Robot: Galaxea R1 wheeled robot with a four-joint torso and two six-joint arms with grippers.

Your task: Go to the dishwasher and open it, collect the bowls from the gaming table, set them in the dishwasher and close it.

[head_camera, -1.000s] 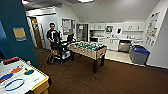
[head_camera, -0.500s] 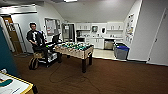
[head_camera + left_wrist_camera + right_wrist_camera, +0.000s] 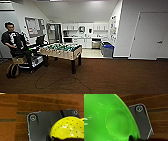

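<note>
Right now both arms sit low over the brown carpet [image 3: 11, 125], wrists turned so their cameras look down at the floor. Seen from the left wrist, the yellow bowl [image 3: 68, 128], dotted with small dark holes, lies close against the robot's dark plate, its lower edge meeting a dark part at the picture's border; whether the left fingers are closed on it I cannot tell. Seen from the right wrist, the wide green bowl [image 3: 107, 119] looms huge beside the plate, its round base turned toward the camera, with a dark part touching its rim; again I cannot tell how the right fingers stand.

Across the room, the foosball table [image 3: 62, 51] with its green field stands on the carpet, a loose cable [image 3: 57, 81] curling on the floor in front of it. A person [image 3: 12, 41] in dark clothes stands at a control rig beside it. Beyond lies the kitchen with white cabinets [image 3: 82, 27], and the steel-grey dishwasher [image 3: 96, 44] is under the counter at the back, with a blue-topped bin [image 3: 108, 49] near it by the wall. A white door [image 3: 150, 35] stands on the right.

Compared with half a second ago, the whole view has swung: the foosball table and the person now sit further left in the picture and look larger, so the camera has turned and come closer.
</note>
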